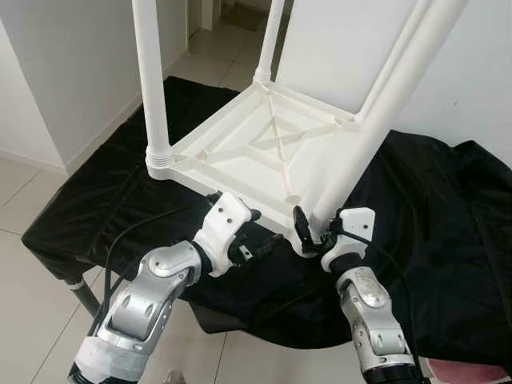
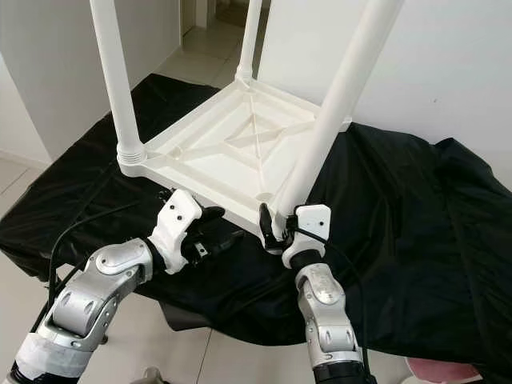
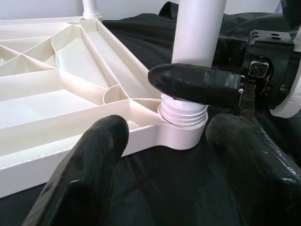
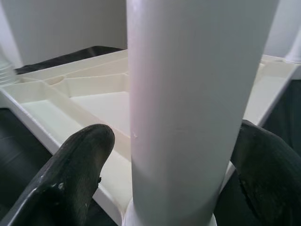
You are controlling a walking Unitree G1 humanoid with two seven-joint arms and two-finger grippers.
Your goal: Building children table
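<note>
While my right gripper (image 1: pixel 310 232) stands open around the leaning leg (image 1: pixel 376 120) at its socket on the upturned tabletop (image 1: pixel 240 144) (to seat it), my left gripper (image 1: pixel 260 242) waits open beside.

Two silver, jointed arms, each ending in a white wrist housing: left gripper (image 1: pixel 260 244) and right gripper (image 1: pixel 308 232) carry rounded, glossy black fingers (image 3: pixel 96 160). Black cables loop at each forearm's outer side, and pale tape wraps the left arm's upper section.

White legs (image 1: pixel 152 88) around open tabletop underside (image 1: pixel 240 148)
</note>
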